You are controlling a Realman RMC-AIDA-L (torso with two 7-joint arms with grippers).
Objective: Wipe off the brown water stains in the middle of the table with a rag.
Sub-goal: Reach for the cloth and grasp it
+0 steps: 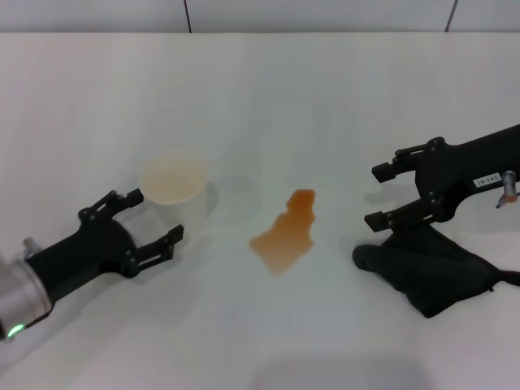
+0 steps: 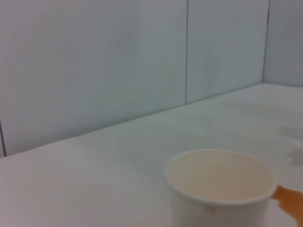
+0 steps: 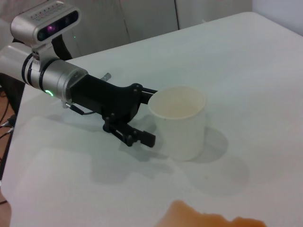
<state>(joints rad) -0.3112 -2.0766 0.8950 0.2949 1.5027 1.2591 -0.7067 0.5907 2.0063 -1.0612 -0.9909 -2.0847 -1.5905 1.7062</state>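
The brown water stains (image 1: 286,236) form one lobed orange-brown patch in the middle of the white table (image 1: 268,97). They also show in the left wrist view (image 2: 291,201) and the right wrist view (image 3: 208,218). The black rag (image 1: 431,272) lies crumpled on the table to the right of the stain. My right gripper (image 1: 375,195) is open and empty, just above the rag's far edge, pointing toward the stain. My left gripper (image 1: 154,215) is open and empty at the left, its fingers beside the white cup (image 1: 172,187). It shows in the right wrist view (image 3: 150,116) too.
The empty white paper cup (image 2: 220,189) stands upright left of the stain, also in the right wrist view (image 3: 180,123). A grey panelled wall (image 2: 118,61) runs behind the table's far edge.
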